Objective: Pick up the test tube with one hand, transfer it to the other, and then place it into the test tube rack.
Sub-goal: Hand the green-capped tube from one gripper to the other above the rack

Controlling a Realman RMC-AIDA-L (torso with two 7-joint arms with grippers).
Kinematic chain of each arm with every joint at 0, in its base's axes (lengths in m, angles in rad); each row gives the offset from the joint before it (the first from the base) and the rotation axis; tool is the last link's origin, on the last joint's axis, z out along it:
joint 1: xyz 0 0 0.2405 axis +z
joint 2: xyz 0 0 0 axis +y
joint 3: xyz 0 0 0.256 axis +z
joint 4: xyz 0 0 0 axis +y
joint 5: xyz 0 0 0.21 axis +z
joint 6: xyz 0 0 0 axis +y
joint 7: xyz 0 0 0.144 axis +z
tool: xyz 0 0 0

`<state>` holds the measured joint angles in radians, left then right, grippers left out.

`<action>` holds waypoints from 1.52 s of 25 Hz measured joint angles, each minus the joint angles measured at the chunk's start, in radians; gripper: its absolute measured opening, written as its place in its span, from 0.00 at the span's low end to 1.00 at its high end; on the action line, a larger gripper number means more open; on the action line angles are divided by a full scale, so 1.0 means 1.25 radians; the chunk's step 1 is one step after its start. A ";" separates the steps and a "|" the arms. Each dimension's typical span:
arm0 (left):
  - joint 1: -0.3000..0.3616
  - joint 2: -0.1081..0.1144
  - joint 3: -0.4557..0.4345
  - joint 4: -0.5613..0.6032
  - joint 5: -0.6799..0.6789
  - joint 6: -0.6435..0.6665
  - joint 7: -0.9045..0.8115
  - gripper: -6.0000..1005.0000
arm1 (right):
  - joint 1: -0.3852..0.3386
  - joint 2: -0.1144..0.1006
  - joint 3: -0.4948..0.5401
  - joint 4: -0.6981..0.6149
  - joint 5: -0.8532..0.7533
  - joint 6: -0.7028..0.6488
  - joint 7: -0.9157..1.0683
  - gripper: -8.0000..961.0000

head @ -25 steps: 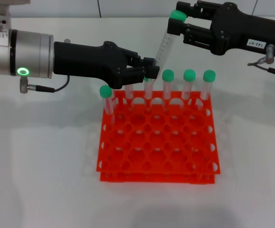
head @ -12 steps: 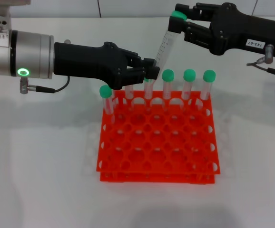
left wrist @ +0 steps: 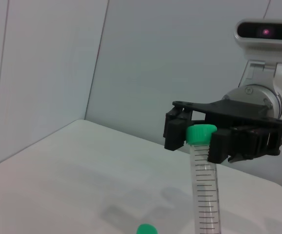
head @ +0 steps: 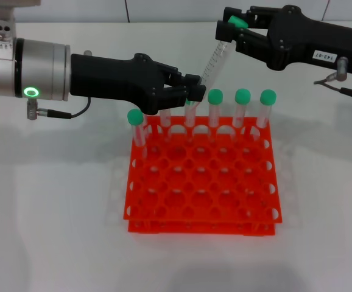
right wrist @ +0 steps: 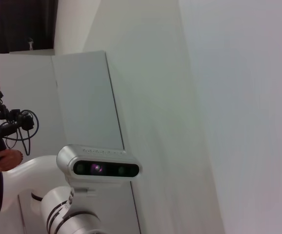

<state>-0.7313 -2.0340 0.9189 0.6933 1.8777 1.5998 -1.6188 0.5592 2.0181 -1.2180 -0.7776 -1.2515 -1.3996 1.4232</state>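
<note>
Above the back row of the test tube rack, the test tube hangs tilted, its green cap uppermost and leaning toward the rack's back right, its rounded tip low near the back-row caps. The left gripper is closed on the tube's lower end, its black fingers reaching in from the rack's left side just over the rear edge. The right gripper, the one with the white sticker, sits higher and behind the rack's back right corner; its fingers are closed on the green cap. From the left wrist view the cap shows between those two black fingers with the clear graduated tube running down from it.

Other capped tubes stand upright in the rack's back row, spaced out from under the left gripper's fingers to the rack's right side, and one more stands at the rack's back left corner, a row forward. The rack rests on a white table. A cable trails beyond the rack's right side beneath the right arm.
</note>
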 joint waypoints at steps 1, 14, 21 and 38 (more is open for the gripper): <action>0.000 0.000 0.000 0.000 0.000 0.000 0.000 0.18 | 0.001 0.000 0.000 0.001 0.000 0.000 0.000 0.34; 0.000 0.000 0.000 0.000 0.000 0.000 0.001 0.18 | 0.004 -0.002 0.000 0.001 0.000 0.000 0.000 0.30; 0.001 0.000 0.000 0.000 0.000 0.000 0.002 0.18 | 0.004 -0.002 0.000 0.001 -0.001 0.000 -0.002 0.30; 0.008 -0.003 0.000 0.001 0.000 -0.002 0.003 0.18 | 0.003 -0.003 -0.002 0.000 -0.008 -0.006 -0.005 0.30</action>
<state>-0.7210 -2.0372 0.9189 0.6940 1.8775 1.5969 -1.6153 0.5633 2.0140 -1.2208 -0.7772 -1.2610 -1.4071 1.4173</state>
